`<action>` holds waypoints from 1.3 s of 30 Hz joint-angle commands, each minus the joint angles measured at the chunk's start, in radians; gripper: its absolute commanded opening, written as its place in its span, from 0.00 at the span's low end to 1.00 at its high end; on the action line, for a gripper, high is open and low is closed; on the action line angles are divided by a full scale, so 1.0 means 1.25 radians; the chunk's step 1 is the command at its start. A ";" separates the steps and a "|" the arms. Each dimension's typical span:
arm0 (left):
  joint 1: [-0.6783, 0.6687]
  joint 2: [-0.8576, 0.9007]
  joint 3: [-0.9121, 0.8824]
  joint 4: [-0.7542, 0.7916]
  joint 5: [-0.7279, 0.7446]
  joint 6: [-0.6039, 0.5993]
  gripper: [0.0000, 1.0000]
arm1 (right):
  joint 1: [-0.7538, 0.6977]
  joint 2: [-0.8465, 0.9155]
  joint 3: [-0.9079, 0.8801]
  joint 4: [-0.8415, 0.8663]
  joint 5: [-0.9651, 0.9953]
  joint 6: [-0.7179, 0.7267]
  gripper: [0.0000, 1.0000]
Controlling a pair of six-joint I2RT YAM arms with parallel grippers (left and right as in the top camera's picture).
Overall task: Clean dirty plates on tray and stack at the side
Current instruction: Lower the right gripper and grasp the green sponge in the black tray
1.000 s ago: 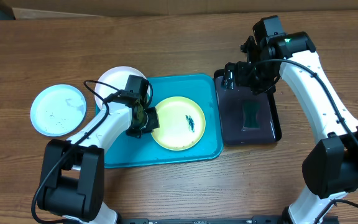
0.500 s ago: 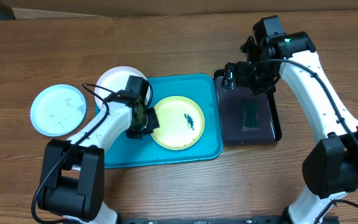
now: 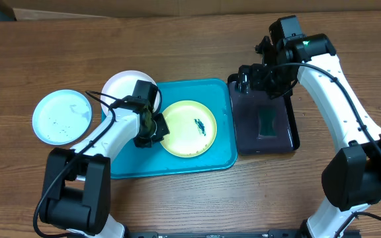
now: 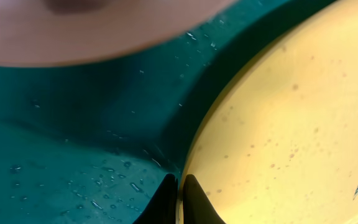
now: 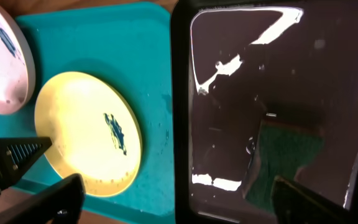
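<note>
Because the yellow plate (image 3: 189, 129) looks like thin, stiff plastic, light and probably slick from the droplets beading on the tray (image 3: 210, 162), its raised rim is the sensible place to hold it. The left gripper (image 3: 149, 127) takes it there, its fingers (image 4: 166, 199) pinched tight on the plate's left edge. The plate sits mid-tray with a dark smear on its face. A one-sided pinch could let it tip or slip, so a slow, level lift seems wise. Beyond, the white plate (image 3: 121, 86) overlaps the tray's far left corner, and the mint plate (image 3: 61, 117) lies on the worktop (image 3: 177, 39) to the left. Farthest, the right gripper (image 3: 258, 79) hangs spread wide and empty above the black tray (image 3: 243, 139) and its sponge (image 3: 266, 123).
</note>
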 commanded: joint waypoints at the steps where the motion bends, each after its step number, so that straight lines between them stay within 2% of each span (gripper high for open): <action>1: 0.034 0.001 0.020 -0.001 0.001 -0.030 0.09 | -0.009 -0.005 0.010 -0.019 0.004 -0.029 0.91; 5: 0.050 0.001 0.020 -0.002 0.034 -0.017 0.20 | -0.012 -0.005 0.005 -0.067 0.091 -0.028 0.84; 9: 0.049 0.001 0.020 -0.003 0.075 0.055 0.30 | -0.007 -0.005 -0.016 -0.111 0.151 -0.020 0.84; 13: 0.045 0.001 0.020 -0.004 0.109 0.130 0.39 | -0.007 -0.005 -0.066 -0.117 0.226 0.054 0.84; 17: 0.045 0.001 0.020 -0.011 0.109 0.160 0.46 | -0.007 -0.005 -0.154 -0.045 0.231 0.060 0.83; 26: 0.045 0.001 0.020 -0.024 0.109 0.163 0.45 | -0.007 -0.005 -0.367 0.233 0.231 0.060 0.74; 32: 0.045 0.001 0.020 -0.030 0.108 0.163 0.45 | -0.007 -0.004 -0.436 0.331 0.230 0.060 0.54; 33: 0.045 0.001 0.020 -0.030 0.106 0.163 0.45 | -0.007 -0.004 -0.439 0.333 0.230 0.060 0.45; 35: 0.045 0.001 0.020 -0.030 0.106 0.163 0.45 | -0.007 -0.004 -0.441 0.333 0.223 0.060 0.05; 36: 0.045 0.001 0.020 -0.030 0.106 0.163 0.45 | -0.007 -0.004 -0.441 0.334 0.221 0.060 0.04; 37: 0.045 0.001 0.020 -0.030 0.106 0.163 0.45 | -0.007 -0.004 -0.439 0.333 0.221 0.060 0.10; 39: 0.045 0.001 0.020 -0.030 0.106 0.163 0.45 | -0.007 -0.004 -0.434 0.329 0.220 0.060 0.82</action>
